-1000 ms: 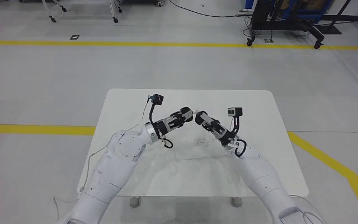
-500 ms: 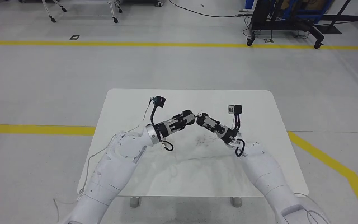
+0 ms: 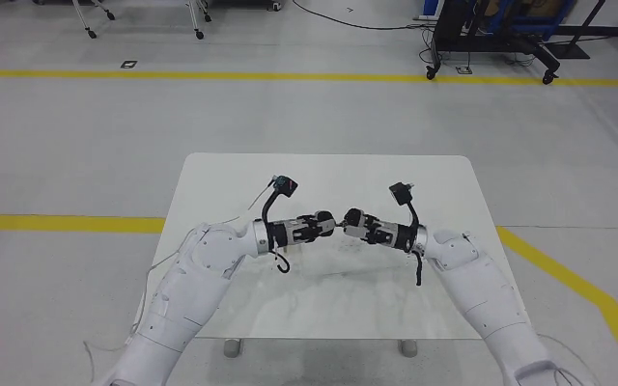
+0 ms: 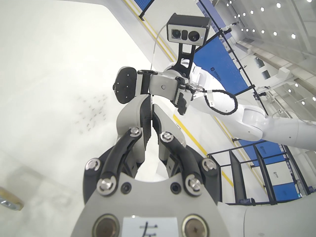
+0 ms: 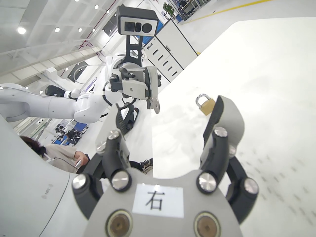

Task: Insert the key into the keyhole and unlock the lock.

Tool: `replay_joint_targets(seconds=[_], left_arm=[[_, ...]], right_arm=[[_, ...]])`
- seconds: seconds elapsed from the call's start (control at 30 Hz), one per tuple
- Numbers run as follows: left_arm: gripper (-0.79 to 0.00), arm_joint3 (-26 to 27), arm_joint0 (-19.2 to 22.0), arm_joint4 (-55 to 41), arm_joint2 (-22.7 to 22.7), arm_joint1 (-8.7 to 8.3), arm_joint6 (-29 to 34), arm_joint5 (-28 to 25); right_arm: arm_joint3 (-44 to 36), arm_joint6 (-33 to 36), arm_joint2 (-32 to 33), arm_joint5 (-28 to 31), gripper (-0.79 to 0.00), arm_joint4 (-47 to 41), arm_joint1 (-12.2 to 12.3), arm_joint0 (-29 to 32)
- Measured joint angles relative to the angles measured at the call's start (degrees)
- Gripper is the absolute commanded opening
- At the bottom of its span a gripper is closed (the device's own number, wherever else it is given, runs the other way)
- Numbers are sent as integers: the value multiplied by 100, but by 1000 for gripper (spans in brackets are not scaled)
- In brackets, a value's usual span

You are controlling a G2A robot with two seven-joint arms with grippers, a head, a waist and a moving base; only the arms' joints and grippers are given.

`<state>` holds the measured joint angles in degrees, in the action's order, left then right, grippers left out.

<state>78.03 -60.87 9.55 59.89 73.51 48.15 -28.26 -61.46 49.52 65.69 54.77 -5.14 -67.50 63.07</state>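
— Starting with the top view: where do the arms stand?
— Both are over the middle of the white table [image 3: 425, 183]. The left gripper [image 3: 326, 227] and the right gripper [image 3: 350, 220] point at each other, tip to tip, very near. From up here I cannot tell whether either is spread or pressed together.
— And the left wrist view?
— The left gripper [image 4: 150, 103] has its fingers [image 4: 130, 117] pressed together, pad close against pad. What sits between them I cannot make out from this side. Just past their tips hangs the right gripper, one black pad turned this way, above the table.
— Then the right wrist view?
— There the right gripper [image 5: 170, 118] is spread wide and empty. Facing it, the left gripper [image 5: 151, 96] pinches the key [image 5: 155, 105]: a flat silver end with a hole sticks out past the fingertips, and the rest is hidden in the grip.
— Where is the lock [image 5: 206, 107]?
— On the table, apart from the key and from both grippers. It is a small brass body with a silver shackle, and the shackle is shut. Whether it lies flat or stands on edge I cannot tell. The key is in the air, not in the keyhole.
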Motion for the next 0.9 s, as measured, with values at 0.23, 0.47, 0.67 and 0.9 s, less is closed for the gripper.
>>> replay_joint_targets(seconds=[0.23, 0.47, 0.67, 0.9], left_arm=[[-785, -33, 46, -31, -30, -43, 233, -87], [-785, -21, 68, 13, -94, -65, 216, -110], [-785, -6, 70, -4, -130, -83, 178, -136], [-785, -3, 80, -25, -170, -103, 147, -151]], right_arm=[[-65, -20, -527, 20, -499, -271, 263, -150], [-98, -181, -891, 181, -573, -580, 516, -250], [-104, -265, -1208, 265, -757, -797, 681, -351], [-119, -325, -1532, 324, -785, -1023, 817, -485]])
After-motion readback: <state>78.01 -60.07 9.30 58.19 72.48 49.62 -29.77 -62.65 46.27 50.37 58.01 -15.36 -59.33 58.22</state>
